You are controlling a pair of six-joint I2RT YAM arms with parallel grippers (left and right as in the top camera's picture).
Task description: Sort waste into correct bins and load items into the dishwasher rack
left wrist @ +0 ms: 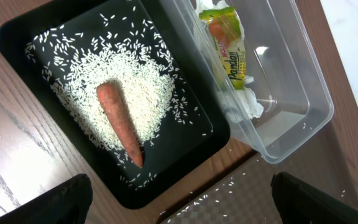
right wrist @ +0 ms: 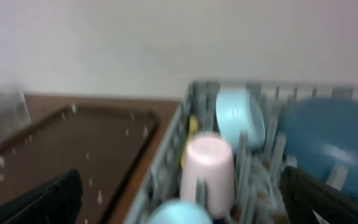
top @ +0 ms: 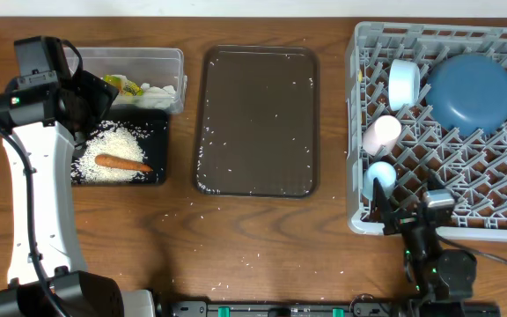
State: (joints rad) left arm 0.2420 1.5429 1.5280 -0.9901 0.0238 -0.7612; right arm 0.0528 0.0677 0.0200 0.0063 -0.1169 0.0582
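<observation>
**Supervisor:** Start at the tools. What state are they in?

**Inspector:** The left gripper (left wrist: 179, 208) has its fingers spread wide with nothing between them. It hangs over the black tray (left wrist: 17, 37) and touches nothing. The right gripper (right wrist: 185, 208) is likewise spread and empty, at the 7 o'clock corner of the rack (top: 500, 220).

**Supervisor:** What is under the left one?

**Inspector:** A heap of rice (left wrist: 142, 93) fills the middle of the black tray. The orange stick (left wrist: 120, 121) lies on it, with its narrow end toward 5 o'clock in the wrist view. The clear tub (left wrist: 303, 81) sits just beside the tray, at the tray's 12 o'clock in the overhead view. It holds the yellow-green wrapper (left wrist: 232, 50) and some white paper (left wrist: 247, 102).

**Supervisor:** And the rack?

**Inspector:** From the rack's centre, the dark blue bowl (top: 469, 92) is at 1 o'clock and the pale bowl (top: 403, 81) is on edge at 11 o'clock. The pink cup (top: 381, 134) is at 9 o'clock, upside down. The light blue cup (top: 380, 173) is at 8 o'clock, nearest the right gripper. The yellow spoon (right wrist: 192, 134) shows only as a blurred strip beside the pink cup.

**Supervisor:** What lies between the two sides?

**Inspector:** The brown serving tray (top: 258, 119) lies there, with the rack at its 3 o'clock. A few stray grains lie on it, and more lie on the table (top: 262, 238) at its 6 o'clock.
</observation>
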